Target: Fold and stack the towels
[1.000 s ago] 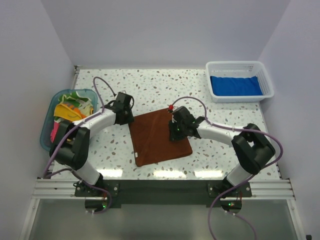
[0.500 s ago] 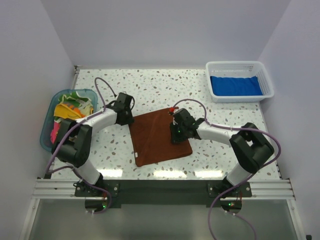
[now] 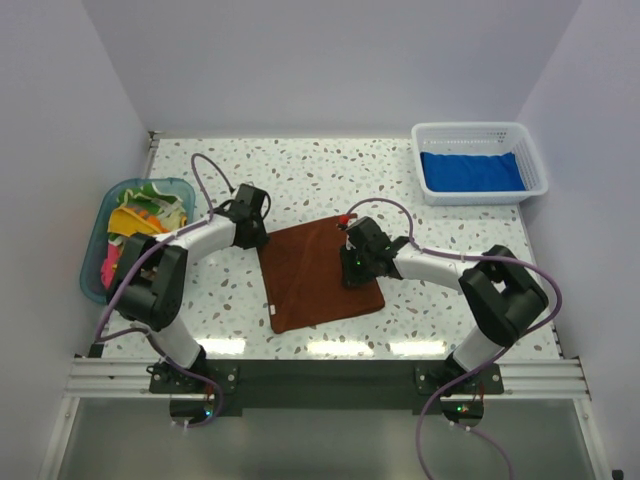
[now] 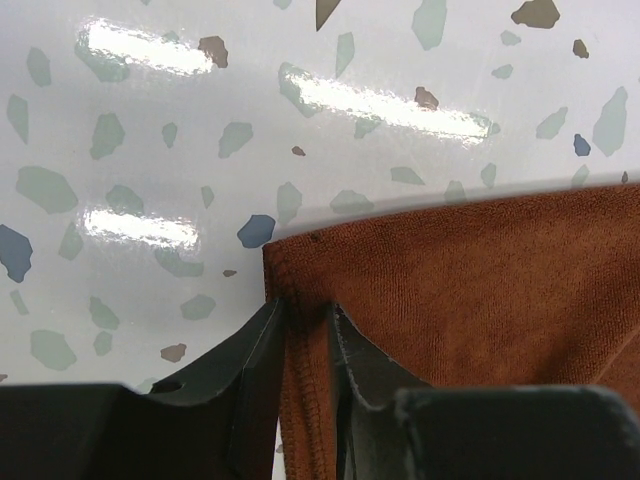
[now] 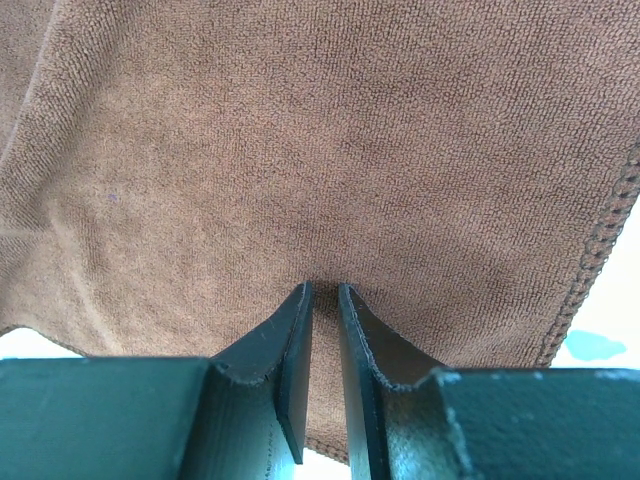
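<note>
A rust brown towel (image 3: 315, 280) lies spread flat in the middle of the table. My left gripper (image 3: 255, 236) is at its far left corner. In the left wrist view the left gripper (image 4: 305, 306) has its jaws drawn in on the stitched hem of the brown towel (image 4: 480, 290), with cloth between them. My right gripper (image 3: 352, 264) is low over the towel's right part. In the right wrist view the right gripper (image 5: 325, 288) pinches a small ridge of the brown towel (image 5: 330, 130). A royal blue towel (image 3: 470, 170) lies folded in the basket.
A white mesh basket (image 3: 480, 128) stands at the back right corner. A teal tub (image 3: 92, 272) at the left edge holds several crumpled towels (image 3: 140, 220) in orange, yellow, green and pink. Purple cables arc above both arms.
The left gripper's jaws have narrowed onto the towel's hem. The right gripper has shifted slightly nearer and lower on the cloth. The towel has stayed flat.
</note>
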### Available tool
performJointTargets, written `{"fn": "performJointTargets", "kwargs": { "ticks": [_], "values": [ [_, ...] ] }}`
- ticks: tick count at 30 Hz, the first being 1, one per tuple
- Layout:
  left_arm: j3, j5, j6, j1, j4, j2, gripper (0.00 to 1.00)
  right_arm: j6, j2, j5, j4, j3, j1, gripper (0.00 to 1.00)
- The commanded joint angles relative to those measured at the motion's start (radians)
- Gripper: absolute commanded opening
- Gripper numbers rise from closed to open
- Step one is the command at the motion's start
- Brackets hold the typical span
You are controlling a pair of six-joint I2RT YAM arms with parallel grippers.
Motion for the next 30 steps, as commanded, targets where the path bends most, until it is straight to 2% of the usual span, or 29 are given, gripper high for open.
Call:
{"fn": "performJointTargets", "kwargs": {
  "ticks": [1, 6, 9, 10, 12, 26, 28, 30],
  "values": [
    [0.037, -0.026, 0.007, 0.007, 0.026, 0.009, 0.29, -0.015, -0.003, -0.003, 0.025, -0.017, -0.006, 0.21],
    [0.035, -0.027, 0.009, 0.007, 0.031, 0.011, 0.25, -0.014, -0.003, -0.005, 0.025, -0.019, -0.006, 0.21],
    [0.038, -0.033, 0.015, 0.007, 0.033, 0.015, 0.13, -0.014, -0.003, 0.000, 0.022, -0.022, -0.005, 0.20],
    [0.041, -0.035, 0.019, 0.007, 0.031, 0.017, 0.06, -0.014, -0.003, 0.003, 0.022, -0.023, -0.006, 0.20],
    [0.046, -0.046, 0.026, 0.011, 0.029, 0.024, 0.00, -0.014, -0.006, 0.004, 0.020, -0.026, -0.008, 0.20],
    [0.162, -0.144, 0.179, 0.026, -0.053, 0.090, 0.00, -0.011, -0.003, 0.010, 0.005, -0.040, -0.008, 0.20],
    [0.168, -0.141, 0.190, 0.026, -0.059, 0.097, 0.03, -0.012, -0.003, 0.009, 0.006, -0.039, -0.008, 0.20],
    [0.172, -0.141, 0.191, 0.026, -0.067, 0.106, 0.10, -0.012, -0.005, 0.007, 0.003, -0.037, -0.008, 0.20]
  ]
}}
